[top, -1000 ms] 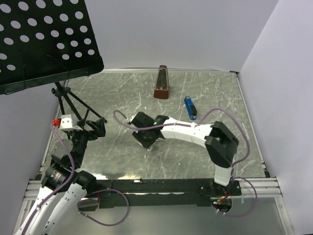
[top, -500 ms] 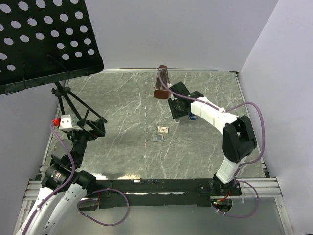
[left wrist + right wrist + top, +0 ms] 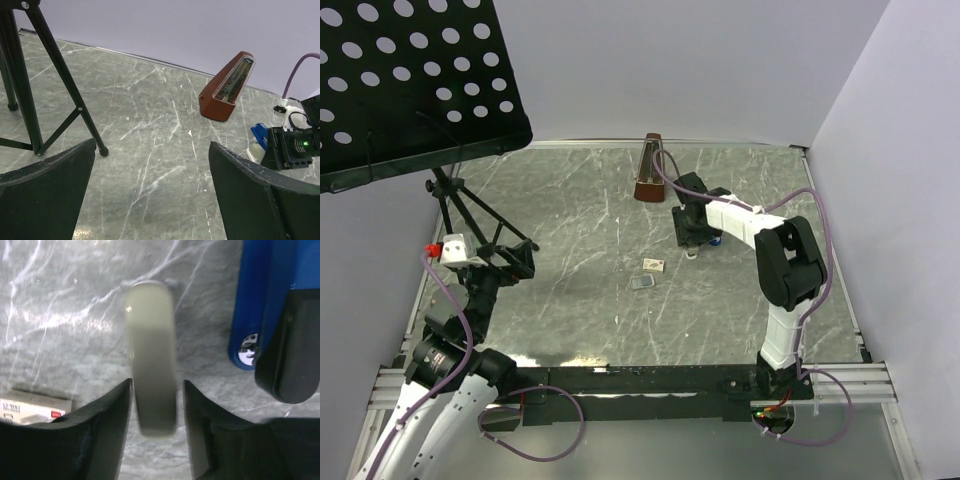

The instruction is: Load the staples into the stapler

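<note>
Right wrist view: right gripper (image 3: 156, 385) spread astride pale stapler (image 3: 152, 350), pinching nothing; staples box (image 3: 35, 407) just outside its jaws; left gripper (image 3: 152, 145) gaping; loading all remains.

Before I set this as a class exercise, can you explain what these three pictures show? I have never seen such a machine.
Two robot arms are bolted at the near edge of a marbled table. One picture looks down from above and behind them. The other two come from a camera on each wrist, so the dark shapes at the bottom are that arm's own fingers.

On the table are a brown metronome, a black music stand, a blue stapler, a small staples box and a small grey piece beside it.

The left gripper is wide open and holds nothing. The right gripper straddles a pale oblong object lying beside the blue stapler, apparently without clamping it.
</note>
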You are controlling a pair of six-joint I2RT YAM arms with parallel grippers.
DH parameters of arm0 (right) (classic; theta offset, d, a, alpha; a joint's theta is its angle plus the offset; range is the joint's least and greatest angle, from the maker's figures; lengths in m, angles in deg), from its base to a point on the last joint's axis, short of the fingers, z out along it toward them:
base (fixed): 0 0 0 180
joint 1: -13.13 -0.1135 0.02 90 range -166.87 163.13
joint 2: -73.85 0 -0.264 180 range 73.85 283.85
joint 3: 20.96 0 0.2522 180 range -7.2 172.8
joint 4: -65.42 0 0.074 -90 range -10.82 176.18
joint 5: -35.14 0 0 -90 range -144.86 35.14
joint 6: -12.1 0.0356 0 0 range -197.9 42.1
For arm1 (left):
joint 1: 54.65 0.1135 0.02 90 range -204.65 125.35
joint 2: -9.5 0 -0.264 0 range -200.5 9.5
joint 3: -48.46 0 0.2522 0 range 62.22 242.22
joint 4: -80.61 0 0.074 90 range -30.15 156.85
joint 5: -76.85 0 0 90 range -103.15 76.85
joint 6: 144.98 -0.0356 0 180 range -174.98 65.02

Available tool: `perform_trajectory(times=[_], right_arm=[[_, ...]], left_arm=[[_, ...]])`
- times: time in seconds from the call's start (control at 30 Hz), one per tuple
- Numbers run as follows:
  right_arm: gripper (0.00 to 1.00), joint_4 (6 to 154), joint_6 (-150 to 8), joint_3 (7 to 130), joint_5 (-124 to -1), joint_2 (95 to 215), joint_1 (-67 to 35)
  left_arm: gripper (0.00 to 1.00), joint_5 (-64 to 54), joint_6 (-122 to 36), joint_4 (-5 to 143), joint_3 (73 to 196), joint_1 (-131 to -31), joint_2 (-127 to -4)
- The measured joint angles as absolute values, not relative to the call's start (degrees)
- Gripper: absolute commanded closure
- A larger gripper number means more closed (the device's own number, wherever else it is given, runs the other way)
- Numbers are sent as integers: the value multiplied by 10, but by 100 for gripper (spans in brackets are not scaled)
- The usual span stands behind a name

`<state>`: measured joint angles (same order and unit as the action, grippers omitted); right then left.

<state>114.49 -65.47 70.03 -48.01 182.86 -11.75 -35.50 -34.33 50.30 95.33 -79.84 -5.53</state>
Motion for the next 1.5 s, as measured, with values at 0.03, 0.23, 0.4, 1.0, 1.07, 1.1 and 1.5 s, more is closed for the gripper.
perform_trajectory(times=[0.03, 0.23, 0.4, 1.0, 1.07, 1.1, 1.5], right_arm=[[33, 1140, -653, 698, -478, 1827, -116], [13, 1118, -649, 652, -470, 1756, -110], [0, 1088, -641, 611, -457, 1609, -89], [0, 1019, -604, 316, -229, 899, -46], [0, 1020, -612, 293, -222, 865, -46], [0, 1020, -615, 283, -221, 851, -46], [0, 1009, -644, 249, -208, 802, -46]], left_arm=[[1, -354, -343, 503, 953, -798, -55], [1, -353, -338, 503, 953, -796, -52], [1, -355, -316, 500, 953, -793, -45], [1, -418, -272, 498, 954, -781, 65], [1, -433, -263, 497, 956, -780, 73], [1, -440, -258, 496, 957, -779, 77], [1, -479, -240, 504, 952, -773, 91]])
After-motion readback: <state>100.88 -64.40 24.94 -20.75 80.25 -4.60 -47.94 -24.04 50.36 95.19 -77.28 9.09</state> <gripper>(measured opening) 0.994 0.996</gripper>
